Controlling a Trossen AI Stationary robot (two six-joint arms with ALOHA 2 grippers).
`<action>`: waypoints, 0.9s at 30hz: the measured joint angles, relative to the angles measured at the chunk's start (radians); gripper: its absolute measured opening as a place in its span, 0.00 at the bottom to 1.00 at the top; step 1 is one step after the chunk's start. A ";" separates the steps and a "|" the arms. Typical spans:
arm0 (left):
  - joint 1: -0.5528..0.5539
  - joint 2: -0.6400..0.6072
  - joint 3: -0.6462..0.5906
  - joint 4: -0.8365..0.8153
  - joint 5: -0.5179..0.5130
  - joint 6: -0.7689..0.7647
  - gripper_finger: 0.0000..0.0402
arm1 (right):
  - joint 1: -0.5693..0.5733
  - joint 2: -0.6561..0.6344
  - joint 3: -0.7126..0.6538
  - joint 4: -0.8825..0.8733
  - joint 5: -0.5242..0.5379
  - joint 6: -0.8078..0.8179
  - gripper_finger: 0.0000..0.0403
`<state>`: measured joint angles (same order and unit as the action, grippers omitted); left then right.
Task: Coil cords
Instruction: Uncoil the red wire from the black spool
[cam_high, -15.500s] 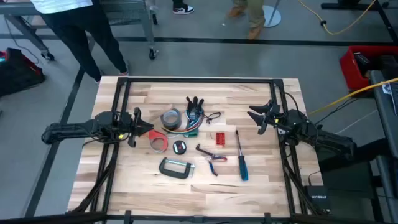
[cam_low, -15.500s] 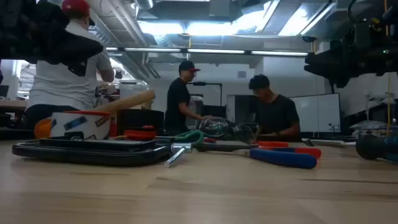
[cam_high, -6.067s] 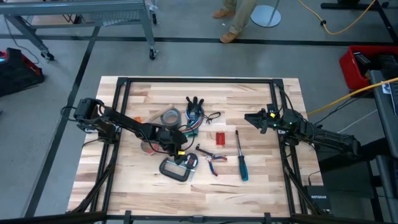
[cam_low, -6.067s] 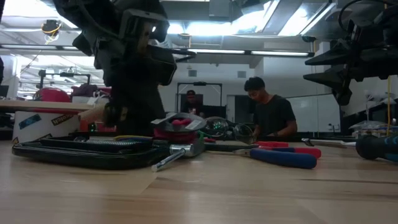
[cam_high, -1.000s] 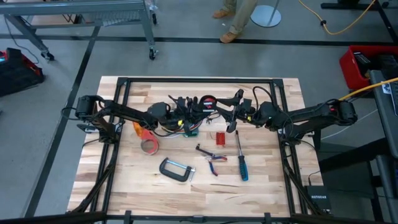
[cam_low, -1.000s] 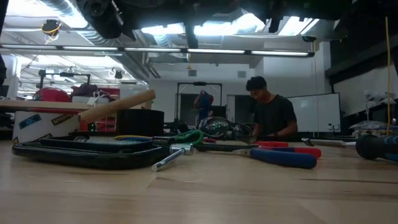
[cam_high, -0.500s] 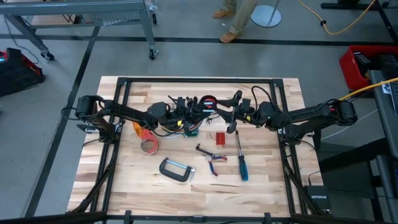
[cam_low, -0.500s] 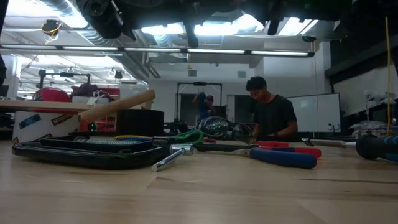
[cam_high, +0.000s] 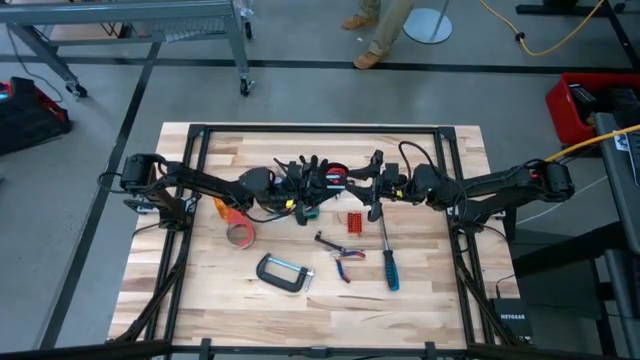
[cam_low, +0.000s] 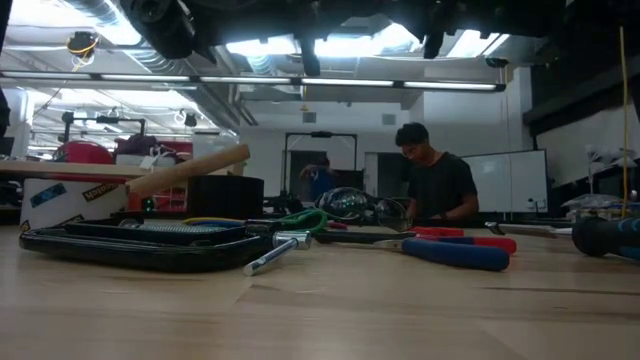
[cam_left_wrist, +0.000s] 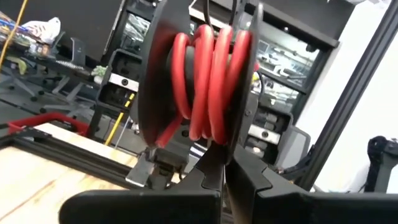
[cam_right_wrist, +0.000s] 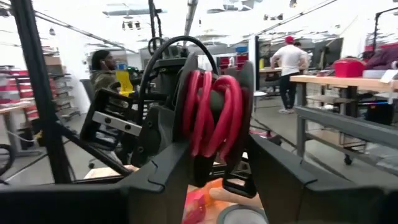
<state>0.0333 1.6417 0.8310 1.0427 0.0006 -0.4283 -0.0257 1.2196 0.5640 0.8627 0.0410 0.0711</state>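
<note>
Overhead, left pincer (cam_high: 300, 183) clamped on red cord spool (cam_high: 333, 177), right pincer part open at it, mid-table.

Wooden table (cam_high: 200, 300) with a black frame around its edges. Orange-red tape roll (cam_high: 240, 234) sits left of centre, an orange piece (cam_high: 222, 207) just beside it. Black C-clamp (cam_high: 280, 272) lies toward the near edge. Red-handled pliers (cam_high: 343, 251) lie right of the clamp. Blue-handled screwdriver (cam_high: 387, 258) lies right of the pliers, shaft pointing to the far side. Small red block (cam_high: 353, 221) sits just left of the screwdriver shaft. Red bin (cam_high: 580, 105) on the floor off the table's right. A person (cam_low: 437, 183) in a dark shirt stands in the room behind, another person (cam_right_wrist: 289, 68) in a white shirt and red cap farther off.
</note>
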 joint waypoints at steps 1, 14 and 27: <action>-0.002 0.000 0.000 -0.006 0.000 0.013 0.00 | 0.000 0.000 0.000 0.000 -0.004 0.010 0.41; -0.004 0.001 0.000 -0.011 0.003 0.019 0.00 | -0.001 0.000 0.000 -0.003 -0.018 0.029 0.09; -0.003 0.002 0.000 -0.010 0.031 0.013 0.01 | -0.001 0.000 0.000 -0.002 -0.034 0.029 0.01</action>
<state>0.0299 1.6436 0.8310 1.0327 0.0312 -0.4154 -0.0269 1.2194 0.5640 0.8611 0.0067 0.0998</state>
